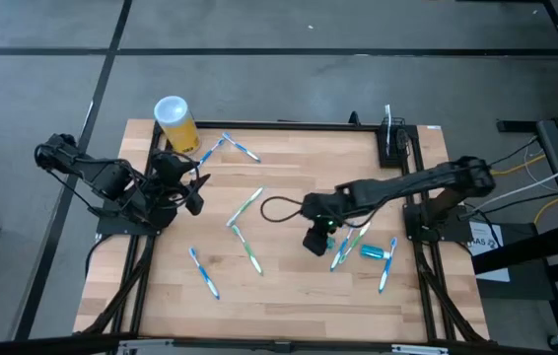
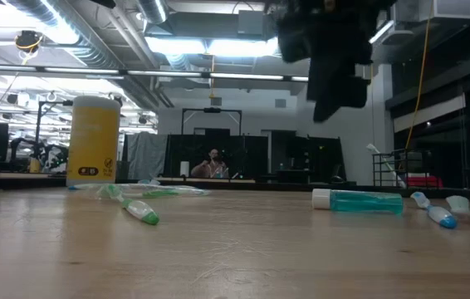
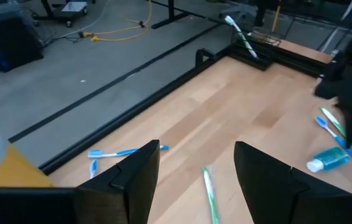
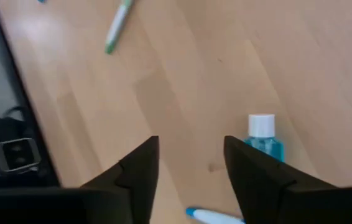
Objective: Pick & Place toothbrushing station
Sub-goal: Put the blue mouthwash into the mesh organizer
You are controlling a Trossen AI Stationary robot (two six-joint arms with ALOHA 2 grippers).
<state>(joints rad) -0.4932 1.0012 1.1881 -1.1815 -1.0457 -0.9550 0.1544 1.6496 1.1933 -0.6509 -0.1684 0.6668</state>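
Across the wooden table (image 1: 289,286) you've got toothbrushes scattered everywhere. Your right gripper (image 1: 316,242) hangs just right of centre, fingers spread wide with nothing between them, and a small blue bottle (image 1: 374,252) lies just beyond at 4 o'clock. Your left gripper (image 1: 192,192) waits at 9 o'clock, also wide and empty. The yellow cup (image 1: 176,122) stands at 11. The black holder (image 1: 394,146) sits at the 1 o'clock corner. It looks light, rigid and easily tipped.

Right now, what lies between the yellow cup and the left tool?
A blue toothbrush: in the high view its end lies between the cup and the left tool.
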